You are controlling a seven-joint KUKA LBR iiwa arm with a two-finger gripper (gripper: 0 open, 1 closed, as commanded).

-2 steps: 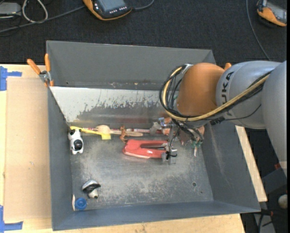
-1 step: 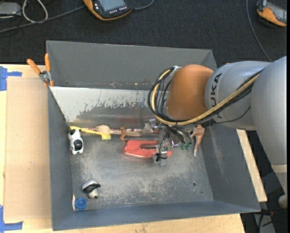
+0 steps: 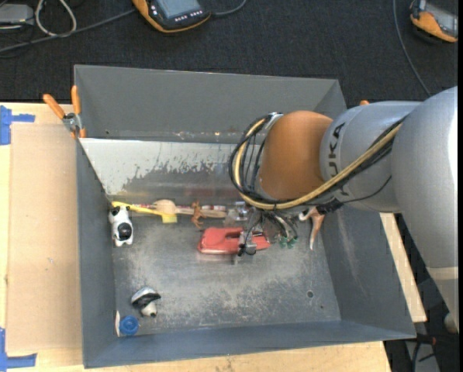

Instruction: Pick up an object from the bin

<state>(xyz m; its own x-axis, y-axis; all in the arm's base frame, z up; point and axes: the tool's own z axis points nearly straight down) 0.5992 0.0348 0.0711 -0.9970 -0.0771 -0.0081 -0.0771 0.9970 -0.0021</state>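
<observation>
Red flat piece (image 3: 218,242) lay on the floor of the bin (image 3: 215,301), well right of the black-and-white toy (image 3: 122,227), with the gripper (image 3: 247,244) down at its end farthest from that toy, opening not determinable; piece not lifted, so grasp and raise judged outstanding.

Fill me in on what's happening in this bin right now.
The robot arm reaches into the grey bin from the right. Its gripper is down at the right end of a flat red object lying mid-floor. Whether it has a grip on it cannot be seen. A small black-and-white toy and a yellow-handled tool lie to the left, and a blue cap sits in the near left corner.
</observation>
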